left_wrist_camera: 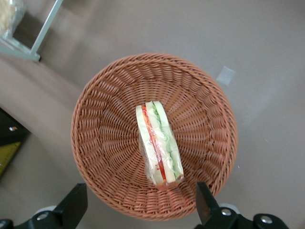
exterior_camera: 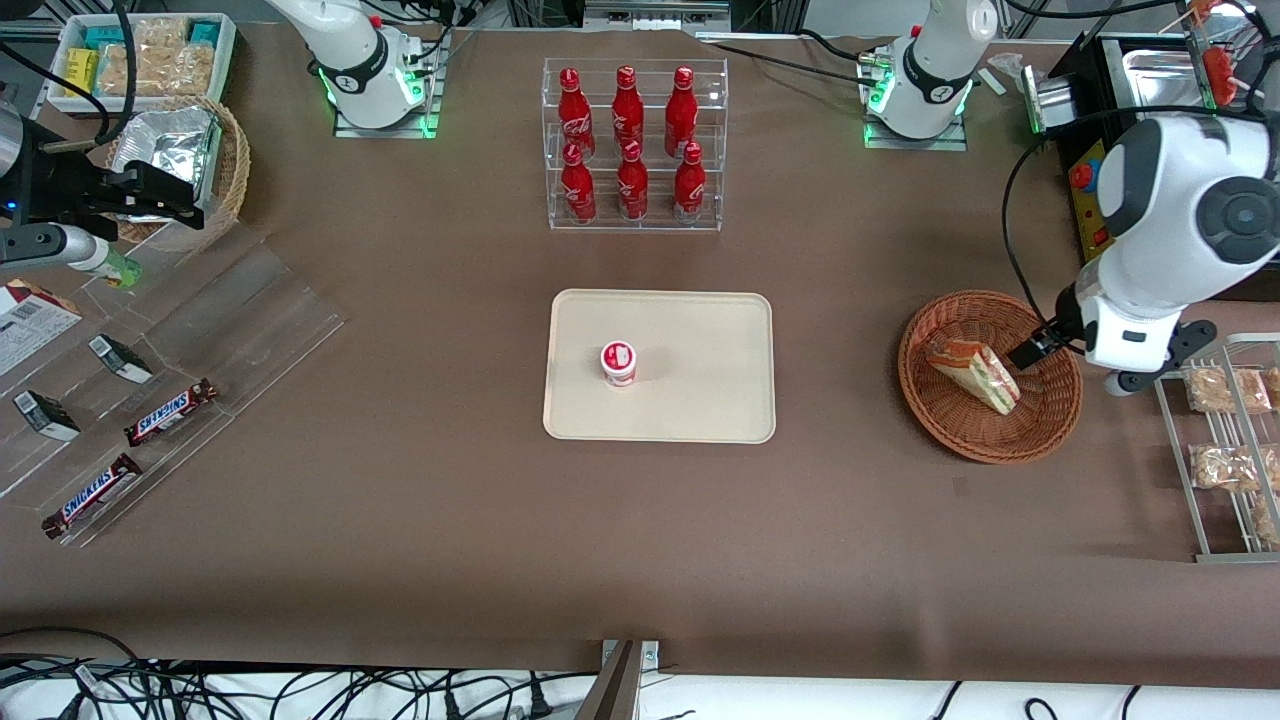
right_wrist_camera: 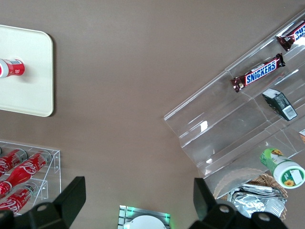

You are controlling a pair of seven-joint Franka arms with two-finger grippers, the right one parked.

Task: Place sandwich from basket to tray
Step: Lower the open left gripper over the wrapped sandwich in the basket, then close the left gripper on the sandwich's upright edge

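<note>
The sandwich [exterior_camera: 973,374], a clear-wrapped wedge of white bread with red and green filling, lies in the round reddish-brown wicker basket [exterior_camera: 940,420] toward the working arm's end of the table. In the left wrist view the sandwich [left_wrist_camera: 158,143] rests in the middle of the basket [left_wrist_camera: 105,138]. The left gripper [exterior_camera: 1040,345] hangs above the basket's rim, apart from the sandwich; its fingers [left_wrist_camera: 76,205] stand wide open and empty, the gripper [left_wrist_camera: 141,206] above the rim. The cream-beige tray [exterior_camera: 700,390] lies at the table's middle.
A small red-and-white cup [exterior_camera: 618,362] stands on the tray. A clear rack of red bottles [exterior_camera: 632,145] stands farther from the front camera than the tray. A wire rack with tan snack packets [exterior_camera: 1225,440] lies beside the basket. A clear stand with Snickers bars [exterior_camera: 170,412] lies toward the parked arm's end.
</note>
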